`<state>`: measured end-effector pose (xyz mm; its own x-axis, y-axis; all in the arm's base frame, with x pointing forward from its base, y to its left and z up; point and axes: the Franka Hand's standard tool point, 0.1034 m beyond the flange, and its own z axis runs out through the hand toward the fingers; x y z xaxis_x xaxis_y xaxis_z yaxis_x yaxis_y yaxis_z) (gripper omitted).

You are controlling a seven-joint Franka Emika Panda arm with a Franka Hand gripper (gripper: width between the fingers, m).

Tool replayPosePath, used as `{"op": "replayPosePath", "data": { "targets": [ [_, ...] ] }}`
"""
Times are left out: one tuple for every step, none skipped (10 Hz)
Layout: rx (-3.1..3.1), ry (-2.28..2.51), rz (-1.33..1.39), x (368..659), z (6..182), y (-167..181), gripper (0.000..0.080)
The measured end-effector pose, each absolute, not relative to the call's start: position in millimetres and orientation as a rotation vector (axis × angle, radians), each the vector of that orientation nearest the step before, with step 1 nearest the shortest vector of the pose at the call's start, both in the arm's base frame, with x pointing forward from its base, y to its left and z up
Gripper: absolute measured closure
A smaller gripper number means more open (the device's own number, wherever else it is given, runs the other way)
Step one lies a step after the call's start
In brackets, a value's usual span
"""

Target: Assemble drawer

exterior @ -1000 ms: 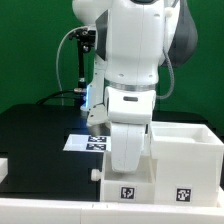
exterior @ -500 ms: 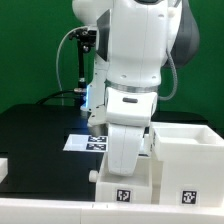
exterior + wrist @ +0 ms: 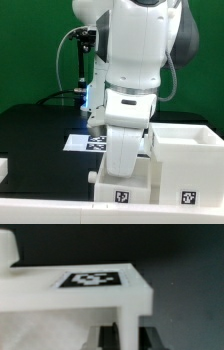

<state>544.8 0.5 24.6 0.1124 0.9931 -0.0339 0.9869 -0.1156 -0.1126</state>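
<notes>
The robot's hand (image 3: 128, 336) is pinched tight on a thin wall of the small white drawer tray (image 3: 124, 186), with one dark finger (image 3: 107, 336) on each side of that wall. The tray looks to rest on the black counter (image 3: 40, 130) in the lower middle of the exterior view. It is just beside the big drawer housing (image 3: 190, 152) on the exterior view's right. In that view the big white arm (image 3: 135, 70) hides the hand. The grip is only on a thin edge, so the tray could tip or slip out if the arm moves fast. The tray could also bump the housing's wall and get stuck, because the two are so close. A hard push could slide the housing too, since nothing seems to hold it down.
</notes>
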Motion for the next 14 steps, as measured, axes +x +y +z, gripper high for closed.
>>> {"op": "replayPosePath", "data": {
  "targets": [
    [-2.264,-2.107,0.093,552,26.1,-9,0.0767],
    [-2.238,-2.145,0.065,555,27.5,-16,0.0767],
    [-2.214,-2.168,0.055,557,28.0,-18,0.0767],
    [-2.214,-2.167,0.053,557,28.2,-18,0.0767],
    [-2.212,-2.170,0.050,558,28.8,-17,0.0767],
    [-2.224,-2.159,0.049,559,29.2,-13,0.0767],
    [-2.229,-2.153,0.046,559,29.2,-6,0.0767],
    [-2.237,-2.143,0.046,558,28.7,0,0.0767],
    [-2.241,-2.137,0.045,557,28.3,4,0.0767],
    [-2.246,-2.132,0.042,557,27.5,6,0.0767],
    [-2.247,-2.132,0.039,556,25.0,6,0.0767],
    [-2.249,-2.128,0.039,555,22.4,7,0.0767],
    [-2.259,-2.118,0.037,555,20.5,8,0.0767],
    [-2.277,-2.102,0.032,554,18.3,9,0.0767]
  ]
}}
